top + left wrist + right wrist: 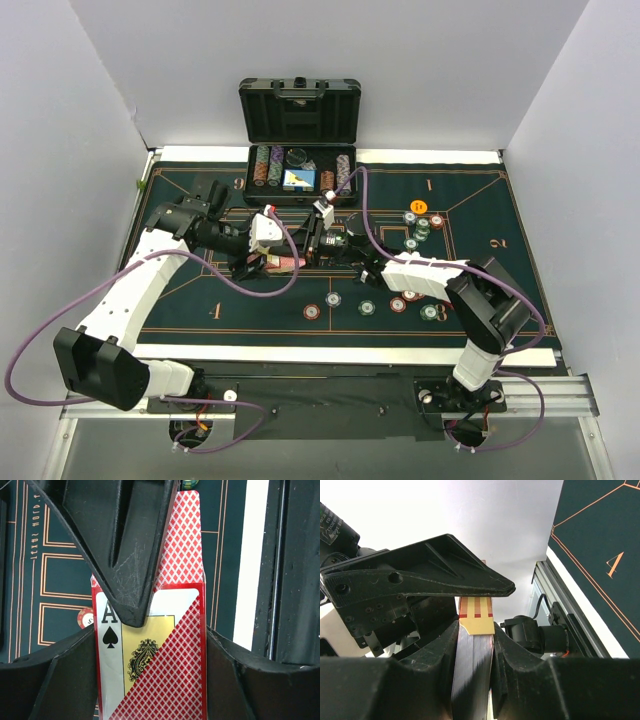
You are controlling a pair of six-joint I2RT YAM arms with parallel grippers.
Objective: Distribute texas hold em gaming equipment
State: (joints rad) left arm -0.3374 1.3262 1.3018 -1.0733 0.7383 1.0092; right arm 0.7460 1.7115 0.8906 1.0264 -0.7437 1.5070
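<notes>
Transfer of cards at mid-desk. Top view: the left claw (272, 262) and right claw (318, 250) stood tip to tip above the green felt of the desk (200, 310) with the deck (287, 263) between them. The poker chips (367, 307) lay scattered to the right, well apart from the open case (300, 110). Left wrist view: the left claw was closed on the card box, from which the red-backed deck stuck out, probably to draw it out for dealing. Right wrist view: the right claw clamped the deck edge-on, apparently as a steady holder, with the card (476, 619) box under the left claw's finger.
</notes>
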